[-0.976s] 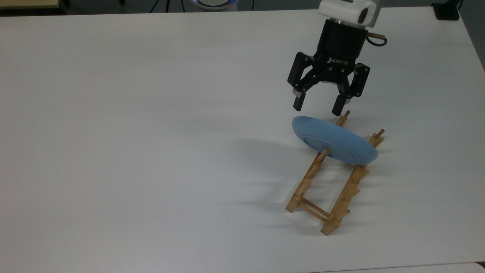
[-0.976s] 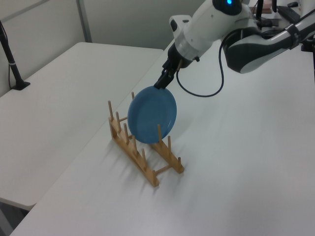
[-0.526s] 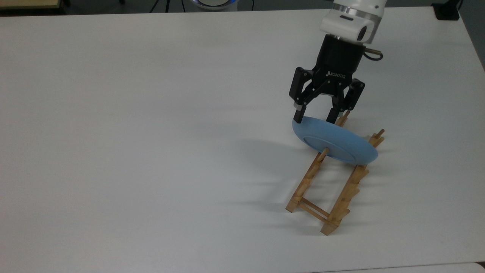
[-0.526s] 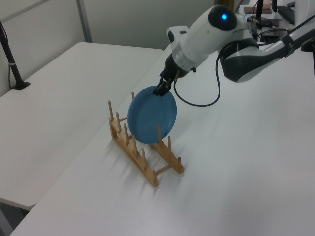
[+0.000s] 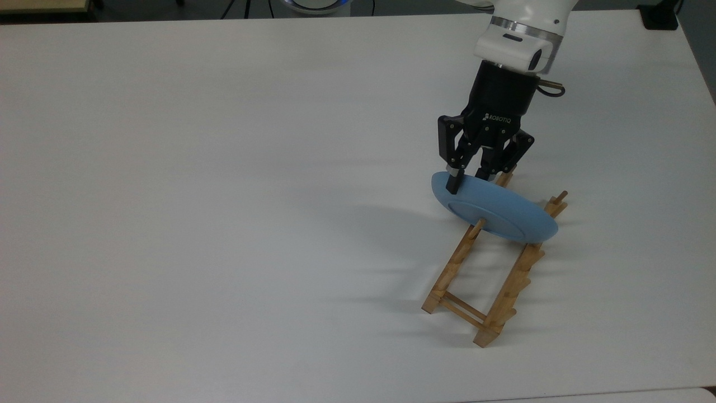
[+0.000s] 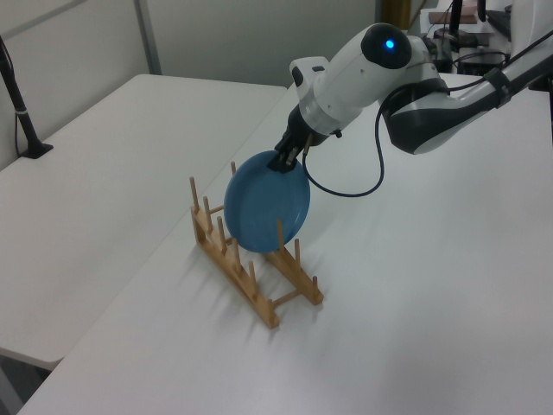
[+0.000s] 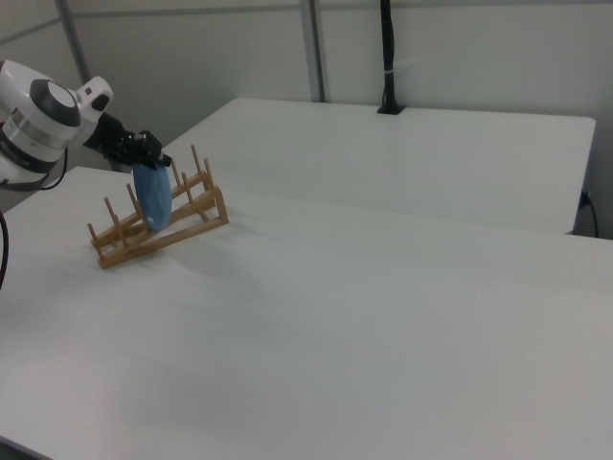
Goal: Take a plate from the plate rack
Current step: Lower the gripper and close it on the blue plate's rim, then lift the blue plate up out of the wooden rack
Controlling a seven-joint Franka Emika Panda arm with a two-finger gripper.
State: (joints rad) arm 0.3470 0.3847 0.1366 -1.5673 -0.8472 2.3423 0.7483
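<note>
While plate (image 5: 498, 215) is kept leaning in far slots of plate rack (image 5: 484, 268) on tabletop (image 5: 224, 196), upper rim is straddled by tool (image 5: 467, 184), narrowed, still closing on rim; lift judged not begun.

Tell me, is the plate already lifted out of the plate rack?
No, the plate stands in the plate rack between its pegs, with the gripper at its upper rim.
</note>
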